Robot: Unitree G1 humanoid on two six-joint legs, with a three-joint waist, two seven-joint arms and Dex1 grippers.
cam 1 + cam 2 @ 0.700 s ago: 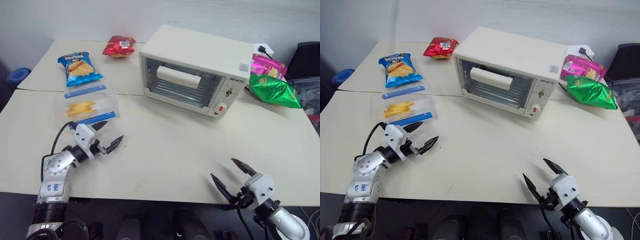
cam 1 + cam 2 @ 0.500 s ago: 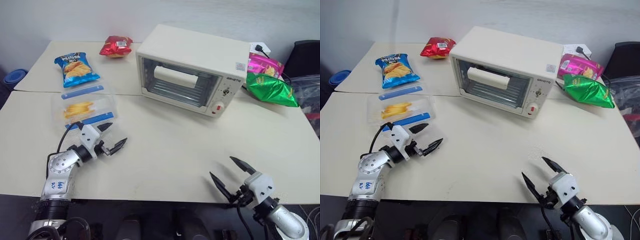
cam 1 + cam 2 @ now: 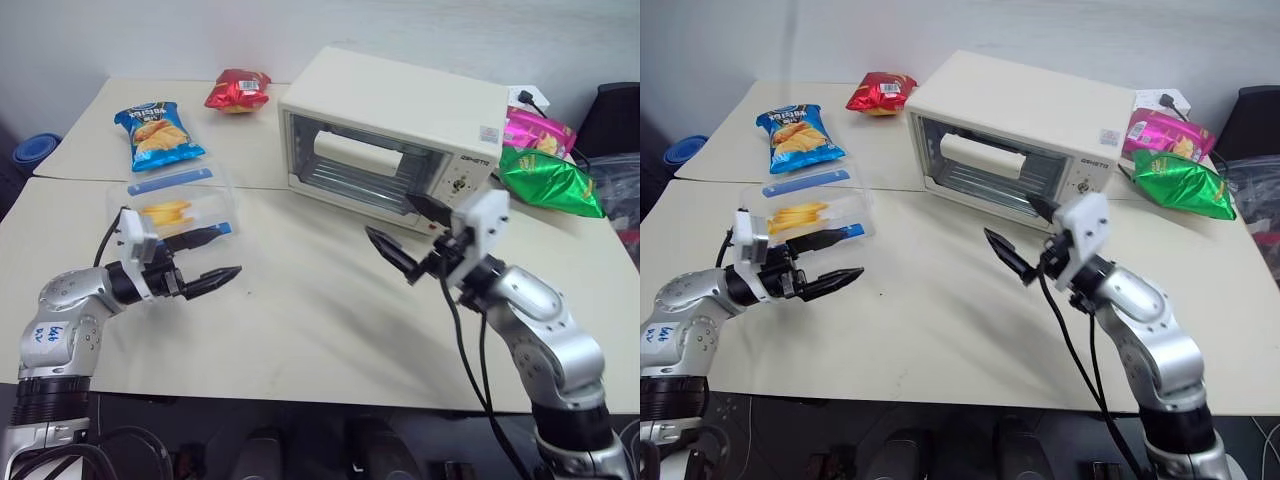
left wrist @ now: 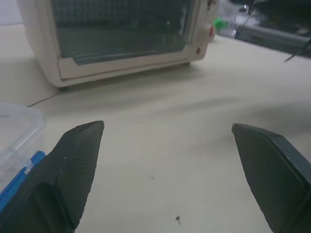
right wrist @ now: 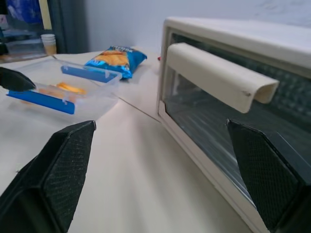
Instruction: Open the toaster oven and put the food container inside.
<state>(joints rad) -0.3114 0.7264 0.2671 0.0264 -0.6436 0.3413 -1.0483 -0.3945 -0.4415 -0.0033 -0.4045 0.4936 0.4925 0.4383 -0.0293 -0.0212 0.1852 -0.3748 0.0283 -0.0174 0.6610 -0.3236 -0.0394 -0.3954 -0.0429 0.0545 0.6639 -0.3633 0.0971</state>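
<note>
- Cream tabletops [image 3: 330,300] filled most of the head views, two of them pushed together below a pale wall.
- The toaster oven [image 3: 395,135] stood right of centre in the upper part of the frame, its glass door shut and its bar handle [image 5: 218,75] across the top of the door.
- The food container [image 3: 172,208] lay on the table at left of centre, lid on, yellow food inside, well apart from the oven.
- The left gripper [image 3: 205,258] hovered just beside the container's near right corner, fingers spread wide, holding nothing.
- The right gripper [image 3: 410,238] hung in front of the oven's lower right corner, fingers likewise wide apart and empty.
- A blue chip bag [image 3: 158,135] and a red bag [image 3: 238,91] sat at upper left; pink [image 3: 538,131] and green [image 3: 550,182] bags lay at the oven's right.
</note>
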